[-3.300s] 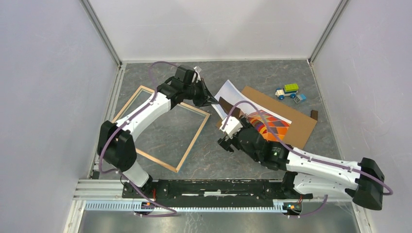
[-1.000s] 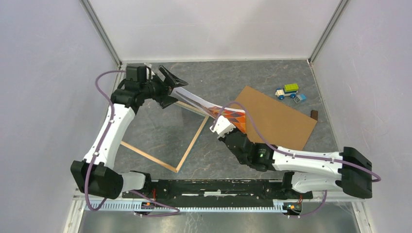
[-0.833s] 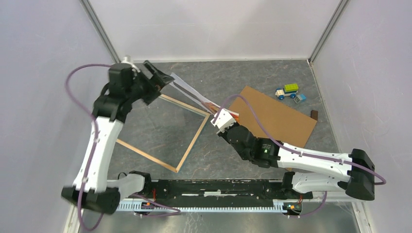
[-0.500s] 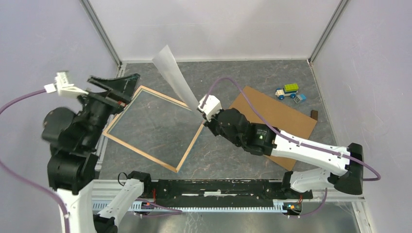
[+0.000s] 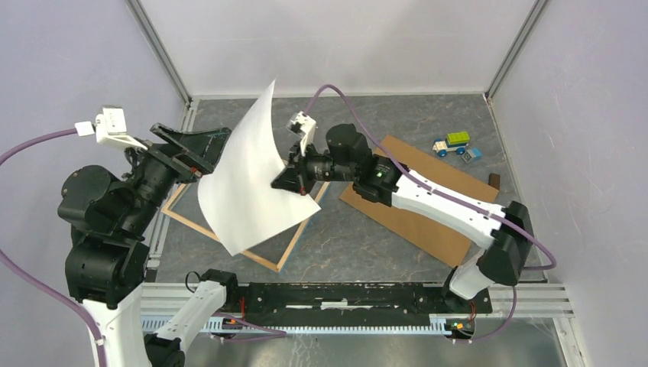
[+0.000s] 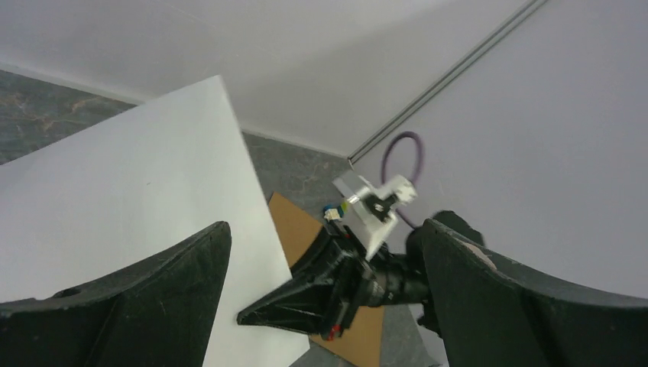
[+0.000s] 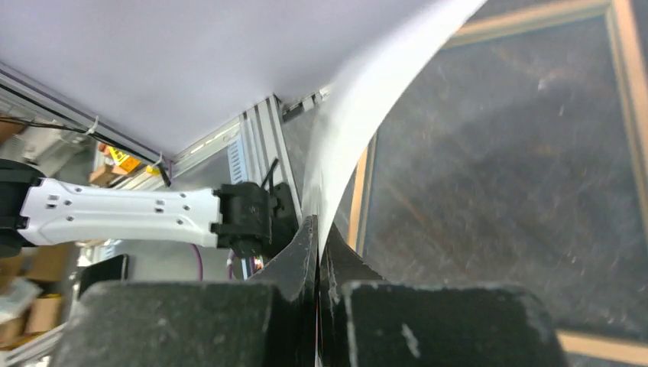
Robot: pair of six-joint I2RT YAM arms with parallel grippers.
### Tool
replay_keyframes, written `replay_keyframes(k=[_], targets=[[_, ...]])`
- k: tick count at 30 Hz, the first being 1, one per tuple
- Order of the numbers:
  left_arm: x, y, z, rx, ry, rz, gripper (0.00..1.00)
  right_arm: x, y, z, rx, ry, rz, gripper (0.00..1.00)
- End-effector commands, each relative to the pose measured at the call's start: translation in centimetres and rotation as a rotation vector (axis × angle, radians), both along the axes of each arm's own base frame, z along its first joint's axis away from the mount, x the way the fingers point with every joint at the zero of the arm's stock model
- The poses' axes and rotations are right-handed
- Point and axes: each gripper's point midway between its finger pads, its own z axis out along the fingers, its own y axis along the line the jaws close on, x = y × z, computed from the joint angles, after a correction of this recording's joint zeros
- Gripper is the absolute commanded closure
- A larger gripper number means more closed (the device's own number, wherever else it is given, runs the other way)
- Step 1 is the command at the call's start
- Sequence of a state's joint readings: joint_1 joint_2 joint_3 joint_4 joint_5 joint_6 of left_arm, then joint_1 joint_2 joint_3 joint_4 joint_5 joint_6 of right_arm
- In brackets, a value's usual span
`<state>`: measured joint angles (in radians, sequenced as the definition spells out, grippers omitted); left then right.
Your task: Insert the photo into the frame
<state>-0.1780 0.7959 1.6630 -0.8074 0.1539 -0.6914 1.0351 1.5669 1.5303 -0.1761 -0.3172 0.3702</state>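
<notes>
Photo (image 5: pixel 248 180) aloft above frame (image 5: pixel 289 247), white back to camera, curled, long axis from far top corner down to near-left; right edge clamped in right gripper (image 5: pixel 286 181). Left gripper (image 5: pixel 197 150) spread wide, holding nothing.

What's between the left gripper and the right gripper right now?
The photo, white back up, pinched by the right gripper; the left gripper stands open beside it. Top view shows this.

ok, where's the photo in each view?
Top external: photo centre-left, white back showing.
Left wrist: photo fills the left half.
Right wrist: photo curls up from bottom centre.
Shared landmark: right gripper pinching its edge, in all three views.
</notes>
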Motion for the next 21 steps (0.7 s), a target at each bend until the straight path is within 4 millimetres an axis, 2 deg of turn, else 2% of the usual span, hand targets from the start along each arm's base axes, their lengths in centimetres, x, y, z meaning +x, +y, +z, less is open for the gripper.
replay_keyframes(k=[1,2,6,10,12,15,17,18,19,21], targets=[[1.6,-1.6,-3.3,0.109,0.067,-0.097,0.0,-0.2,-1.9,-3.9,0.154,0.324,0.182,1.0],[2.1,-2.2,-4.6,0.119,0.098,-0.133,0.0,0.2,-2.6,-4.9,0.177,0.367,0.201,1.0],[3.7,-4.6,-10.2,0.155,0.228,-0.282,0.0,1.1,-5.1,-11.9,0.126,0.483,0.282,1.0],[4.9,-5.7,-16.5,0.158,0.384,-0.356,0.0,4.2,-7.5,-20.1,-0.01,0.58,0.263,1.0],[5.4,-6.2,-18.6,0.154,0.419,-0.386,0.0,5.7,-8.8,-23.6,-0.1,0.583,0.23,0.99],[6.3,-6.5,-21.0,0.163,0.457,-0.405,0.0,8.6,-11.3,-28.6,-0.378,0.491,0.13,0.79],[6.9,-6.8,-22.1,0.165,0.472,-0.418,0.0,10.4,-12.1,-30.2,-0.475,0.445,0.076,0.74],[7.2,-6.9,-22.8,0.169,0.482,-0.423,0.0,11.4,-12.2,-30.2,-0.499,0.428,0.056,0.72],[7.4,-7.0,-23.2,0.17,0.485,-0.431,0.0,12.3,-12.4,-30.4,-0.527,0.412,0.022,0.67],[7.8,-7.2,-24.0,0.182,0.49,-0.448,0.0,14.2,-12.6,-30.1,-0.555,0.366,-0.038,0.5]])
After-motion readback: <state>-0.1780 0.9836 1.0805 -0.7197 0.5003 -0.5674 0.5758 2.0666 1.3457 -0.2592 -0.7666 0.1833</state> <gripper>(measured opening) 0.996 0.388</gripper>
